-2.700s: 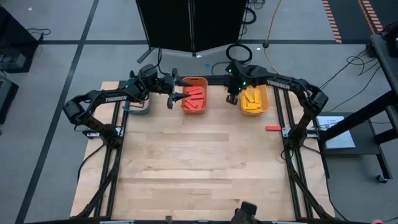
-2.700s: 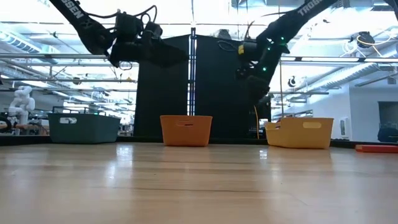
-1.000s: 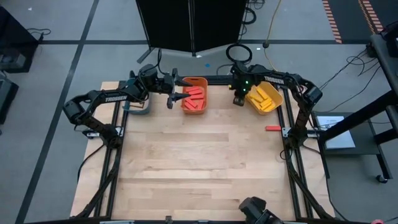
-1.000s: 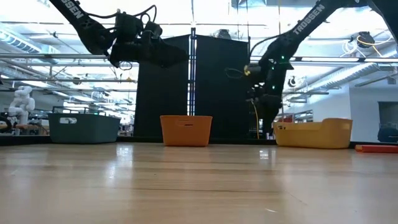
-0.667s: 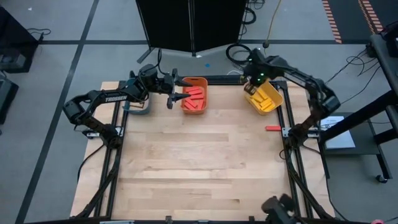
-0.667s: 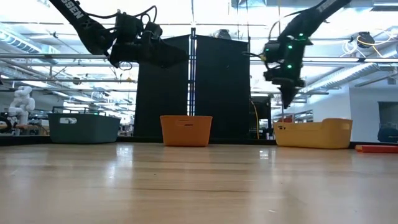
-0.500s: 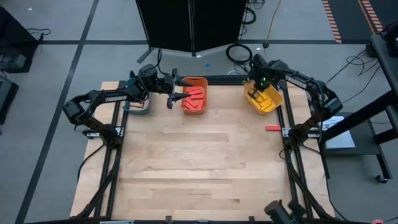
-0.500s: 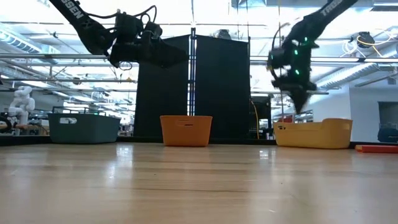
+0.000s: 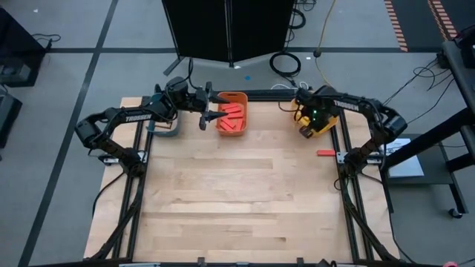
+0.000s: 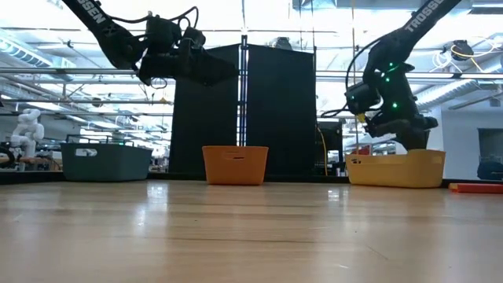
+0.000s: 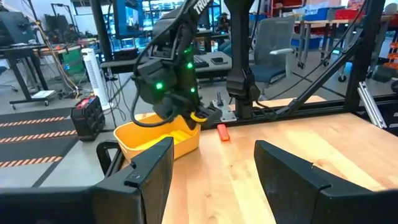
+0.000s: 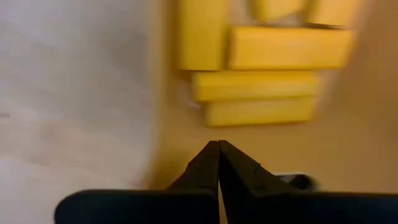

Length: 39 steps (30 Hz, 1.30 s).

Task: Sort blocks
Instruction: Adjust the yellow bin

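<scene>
Right gripper (image 9: 303, 131): I see my fingers pressed together at the tips, nothing between them, inside the yellow plastic bin (image 9: 328, 122) at the table's far right corner.
Yellow blocks (image 12: 270, 65): flat yellow bars lying side by side on the bin floor, just ahead of my closed fingertips (image 12: 217, 152) in the right wrist view, not touching them.
Left gripper (image 9: 204, 111): I hold it raised between the teal plastic bin (image 9: 165, 131) and the orange plastic bin (image 9: 231, 98); the fingers (image 11: 148, 177) stand apart and grip nothing.
Red blocks (image 9: 233, 113): flat red bars piled in the orange bin, just to the right of my left fingertips as seen from above.
Loose red block (image 9: 326, 153): one red bar flat on the wooden table (image 9: 237, 200) by its right edge, near the right gripper but outside the yellow bin, well apart from the left one.
</scene>
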### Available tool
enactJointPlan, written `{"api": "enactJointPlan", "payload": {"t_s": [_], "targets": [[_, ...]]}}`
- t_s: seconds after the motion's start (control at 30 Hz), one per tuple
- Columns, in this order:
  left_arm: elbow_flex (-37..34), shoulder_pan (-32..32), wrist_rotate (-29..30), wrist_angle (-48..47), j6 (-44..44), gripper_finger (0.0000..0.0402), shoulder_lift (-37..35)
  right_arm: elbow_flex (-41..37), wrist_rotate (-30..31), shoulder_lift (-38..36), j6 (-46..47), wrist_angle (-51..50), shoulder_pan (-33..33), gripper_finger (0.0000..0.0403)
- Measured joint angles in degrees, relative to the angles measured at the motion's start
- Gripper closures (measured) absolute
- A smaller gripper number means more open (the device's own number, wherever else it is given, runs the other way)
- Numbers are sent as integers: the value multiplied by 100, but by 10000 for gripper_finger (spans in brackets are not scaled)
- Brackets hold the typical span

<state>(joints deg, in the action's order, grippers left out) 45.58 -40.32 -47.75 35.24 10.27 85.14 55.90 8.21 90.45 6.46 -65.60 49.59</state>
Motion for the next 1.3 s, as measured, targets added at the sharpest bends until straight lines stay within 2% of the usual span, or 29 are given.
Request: {"api": "enactJointPlan", "payload": {"t_s": [0.27, 0.5, 0.57, 0.7, 0.83, 1.03, 1.2, 1.3], "targets": [[0, 0, 0, 27, -88, 180, 0, 1, -1099, 0, 733, 444, -347, 403], [0, 0, 0, 27, -88, 180, 0, 8, -1271, 0, 679, 1513, -318, 403], [0, 0, 0, 27, -88, 180, 0, 93, -1085, 0, 598, 1836, -263, 403], [0, 7, 0, 25, -93, 180, 0, 313, -182, 0, 341, 2208, -61, 403], [0, 65, 1, 25, -97, 180, 0, 376, 364, 5, -17, 2493, 138, 403], [0, 151, 0, 27, -78, 180, 0, 376, 602, 288, -342, 2728, 439, 403], [0, 146, 2, 29, -55, 180, 0, 374, 1105, 643, -422, 2919, 709, 403], [0, 146, 2, 27, -55, 180, 0, 374, 1204, 730, -396, 3086, 834, 403]]}}
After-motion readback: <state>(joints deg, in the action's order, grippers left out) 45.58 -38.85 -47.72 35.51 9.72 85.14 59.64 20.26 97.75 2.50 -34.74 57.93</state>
